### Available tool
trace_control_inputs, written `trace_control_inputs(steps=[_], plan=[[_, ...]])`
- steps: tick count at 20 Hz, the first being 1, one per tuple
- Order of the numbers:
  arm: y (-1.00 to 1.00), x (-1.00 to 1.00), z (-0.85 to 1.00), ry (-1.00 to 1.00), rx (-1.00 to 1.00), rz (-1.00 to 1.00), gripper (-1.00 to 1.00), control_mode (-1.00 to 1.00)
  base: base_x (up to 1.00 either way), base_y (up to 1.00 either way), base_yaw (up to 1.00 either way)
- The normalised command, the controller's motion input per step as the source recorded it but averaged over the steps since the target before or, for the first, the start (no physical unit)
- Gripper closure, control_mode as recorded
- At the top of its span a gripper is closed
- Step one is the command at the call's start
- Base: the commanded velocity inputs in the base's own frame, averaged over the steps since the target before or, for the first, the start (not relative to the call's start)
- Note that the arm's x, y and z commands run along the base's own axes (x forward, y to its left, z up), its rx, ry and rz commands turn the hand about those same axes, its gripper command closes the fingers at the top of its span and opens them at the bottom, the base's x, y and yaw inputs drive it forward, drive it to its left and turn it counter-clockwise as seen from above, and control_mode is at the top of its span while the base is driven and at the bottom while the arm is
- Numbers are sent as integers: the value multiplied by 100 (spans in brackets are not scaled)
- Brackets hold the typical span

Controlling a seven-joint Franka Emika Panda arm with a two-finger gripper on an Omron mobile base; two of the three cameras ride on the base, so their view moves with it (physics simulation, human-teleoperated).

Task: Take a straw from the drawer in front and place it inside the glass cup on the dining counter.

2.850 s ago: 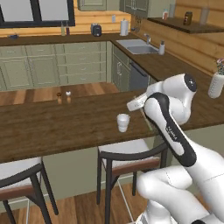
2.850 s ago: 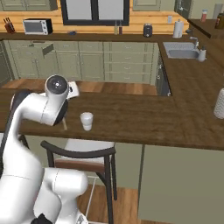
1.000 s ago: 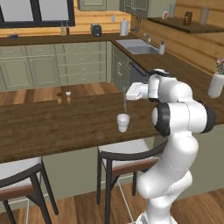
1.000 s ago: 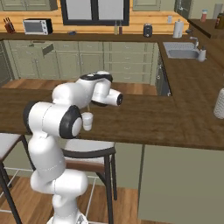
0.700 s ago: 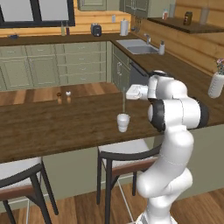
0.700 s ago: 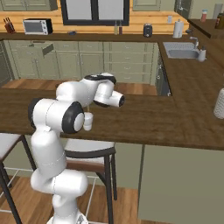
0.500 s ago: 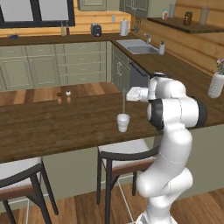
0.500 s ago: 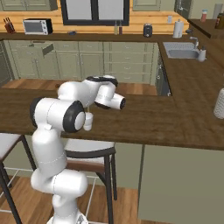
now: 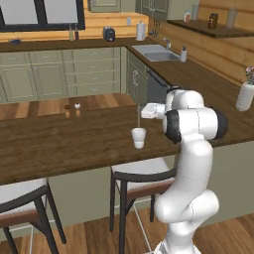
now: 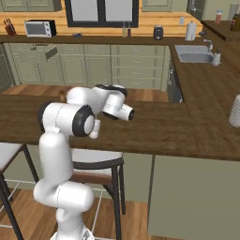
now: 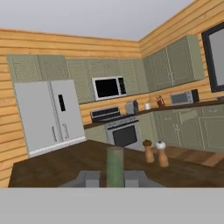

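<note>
**Straw held in the cup**

The end effector (image 9: 141, 111) is clamped tight on the straw (image 9: 138, 116), which hangs upright with its lower end inside the glass cup (image 9: 138, 138) on the dining table (image 9: 59, 144). Two shakers (image 9: 72, 110) stand at the cup's ten o'clock.

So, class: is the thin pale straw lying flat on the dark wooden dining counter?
No: the thin pale straw stands upright with its lower end in the small translucent glass cup, held in the pincer.

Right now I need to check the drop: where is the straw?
In the left base view the straw hangs upright in the tool, its lower end inside the glass cup on the dining counter, right of the two shakers.
</note>
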Motion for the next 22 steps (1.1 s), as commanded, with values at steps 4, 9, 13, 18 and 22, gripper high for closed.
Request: trace_control_inputs(steps=[4,9,13,18,22], plan=[[0,42,-22,0,0,0,100,-100,0,0,0],[0,-4,-8,0,0,0,100,-100,0,0,0],[0,-53,0,0,0,0,100,-100,0,0,0],[0,-63,0,0,0,0,100,-100,0,0,0],[0,-47,0,-1,0,0,100,-100,0,0,0]])
